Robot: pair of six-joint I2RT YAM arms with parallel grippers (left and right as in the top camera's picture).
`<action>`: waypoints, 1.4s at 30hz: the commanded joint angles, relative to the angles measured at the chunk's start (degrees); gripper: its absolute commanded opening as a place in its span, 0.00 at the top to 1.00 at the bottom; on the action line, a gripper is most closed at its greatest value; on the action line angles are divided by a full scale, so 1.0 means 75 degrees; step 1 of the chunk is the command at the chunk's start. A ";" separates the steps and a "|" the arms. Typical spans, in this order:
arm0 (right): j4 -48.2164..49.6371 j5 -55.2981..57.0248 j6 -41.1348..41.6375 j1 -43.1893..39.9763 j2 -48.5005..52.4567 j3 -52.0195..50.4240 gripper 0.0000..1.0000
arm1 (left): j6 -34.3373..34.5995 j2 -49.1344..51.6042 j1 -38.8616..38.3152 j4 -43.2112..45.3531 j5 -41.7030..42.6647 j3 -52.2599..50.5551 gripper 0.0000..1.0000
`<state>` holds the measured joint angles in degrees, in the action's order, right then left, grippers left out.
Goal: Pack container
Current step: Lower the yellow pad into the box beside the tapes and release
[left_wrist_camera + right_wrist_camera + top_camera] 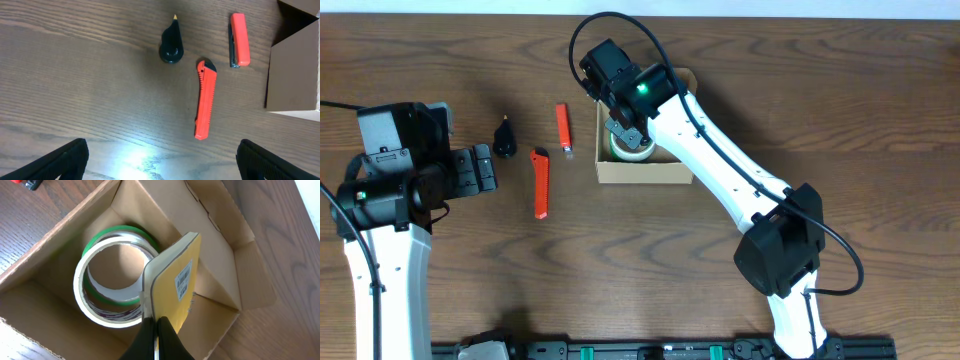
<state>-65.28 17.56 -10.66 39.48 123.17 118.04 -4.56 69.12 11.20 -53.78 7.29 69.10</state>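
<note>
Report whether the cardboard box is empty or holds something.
Not empty. Inside the box, a white tape roll lies on a green roll. The right tool grips a yellow card.

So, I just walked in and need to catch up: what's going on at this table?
The right gripper is shut on a yellow pad, holding it over the open cardboard box, which holds tape rolls. The left gripper is open above the table, beside an orange cutter, an orange stapler and a small black item.
</note>
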 commanded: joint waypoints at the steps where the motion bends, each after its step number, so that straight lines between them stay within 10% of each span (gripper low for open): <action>1: 0.0023 0.0140 -0.0073 0.0117 0.0169 0.0111 0.99 | -0.0082 -0.0003 0.0032 -0.0026 -0.0052 0.0152 0.05; 42: -0.0070 0.1291 -0.0358 0.0303 0.0216 0.0099 0.99 | -0.0082 -0.0003 0.0032 -0.0023 -0.0052 0.0152 0.05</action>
<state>-65.98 25.26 -12.58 43.09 123.39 118.04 -4.56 69.12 11.20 -53.78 7.29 69.10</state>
